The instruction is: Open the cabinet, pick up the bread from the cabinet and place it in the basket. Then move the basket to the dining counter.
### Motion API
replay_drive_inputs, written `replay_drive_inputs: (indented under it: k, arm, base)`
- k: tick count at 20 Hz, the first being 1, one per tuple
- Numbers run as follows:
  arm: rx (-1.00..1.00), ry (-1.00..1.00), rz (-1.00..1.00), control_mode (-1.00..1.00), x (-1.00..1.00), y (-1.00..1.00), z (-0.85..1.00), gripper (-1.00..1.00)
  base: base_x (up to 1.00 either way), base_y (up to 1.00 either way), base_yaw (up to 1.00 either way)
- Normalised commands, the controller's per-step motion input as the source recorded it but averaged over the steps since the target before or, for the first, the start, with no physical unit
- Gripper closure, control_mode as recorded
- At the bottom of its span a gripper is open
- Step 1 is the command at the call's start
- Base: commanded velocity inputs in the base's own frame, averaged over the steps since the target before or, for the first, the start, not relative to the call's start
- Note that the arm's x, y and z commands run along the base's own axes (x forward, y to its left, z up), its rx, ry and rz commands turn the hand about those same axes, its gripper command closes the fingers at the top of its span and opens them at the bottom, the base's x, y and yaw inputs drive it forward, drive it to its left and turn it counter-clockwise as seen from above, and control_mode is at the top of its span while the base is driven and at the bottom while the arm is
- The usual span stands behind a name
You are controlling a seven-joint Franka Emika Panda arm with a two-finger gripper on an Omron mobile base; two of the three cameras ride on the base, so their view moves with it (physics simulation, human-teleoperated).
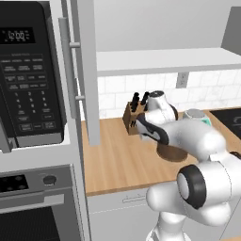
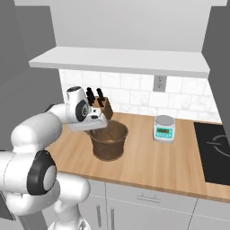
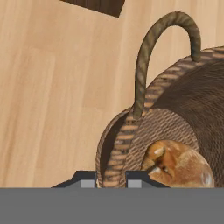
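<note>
the bread (image 3: 179, 165) is seen lying inside the basket (image 2: 108, 140), which stands on the wooden worktop (image 2: 148, 164) near the knife block (image 2: 102, 107). the basket's rim is pinched between the closed fingers of the gripper (image 3: 111, 183). the loading appears done; the carry to the dining counter is judged still outstanding.

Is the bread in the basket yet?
Yes, in the hand view the bread lies on the floor of the basket, inside its woven wall.
</note>
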Motion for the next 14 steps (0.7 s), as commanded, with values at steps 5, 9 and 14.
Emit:
replay_drive_inputs:
  k: [5, 9, 14]
  arm:
    - [-0.22, -0.04, 0.03, -1.0, -0.63, 0.15, 0.79, 1.0]
    - [-0.2, -0.02, 0.06, -1.0, -0.7, 0.14, 0.89, 1.0]
    - [-0.08, -0.02, 0.1, -1.0, -0.58, 0.26, 0.81, 1.0]
  base:
    - [0.0, 0.0, 0.0]
    - [0.0, 0.0, 0.0]
    - [0.0, 0.0, 0.0]
